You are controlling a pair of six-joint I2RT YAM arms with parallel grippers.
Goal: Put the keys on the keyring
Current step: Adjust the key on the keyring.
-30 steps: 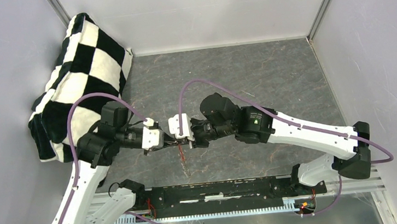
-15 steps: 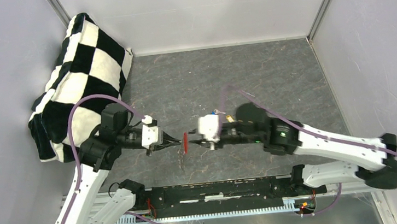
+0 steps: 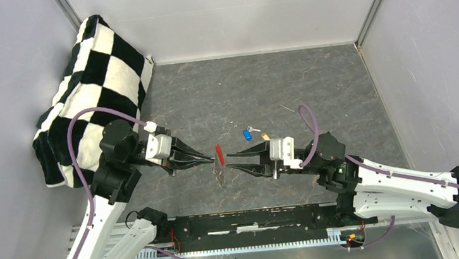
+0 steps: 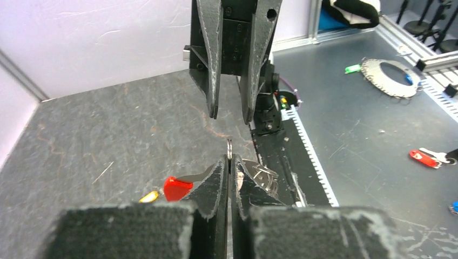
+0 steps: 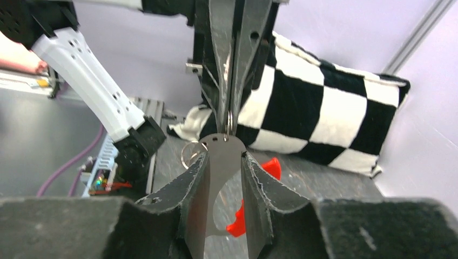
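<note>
Currently left gripper (image 3: 210, 161) clenched on keyring (image 3: 219, 154) (thin metal loop (image 4: 230, 145) pinched at fingertips, red tag (image 4: 178, 188) hanging just beyond them). Right gripper (image 3: 238, 161) spread, empty, tips facing keyring, just apart. Blue-capped key (image 3: 248, 135) and yellow-capped key (image 3: 264, 137) on table (image 3: 312, 90) near right fingers, far side.

So the cushion (image 3: 92, 79) is a bold black-and-white checkerboard, and the table (image 3: 311, 83) is dark grey with mottled, stone-like marbling. The keyring (image 3: 219, 154) is bright red. There's a blue-capped key (image 3: 247, 135) and a yellow-capped key (image 3: 264, 137), both silvery grey metal. Cables (image 3: 101, 109) are purple, arms (image 3: 404, 184) are white with black joints, and walls (image 3: 228, 9) are a pale lilac-grey.
</note>
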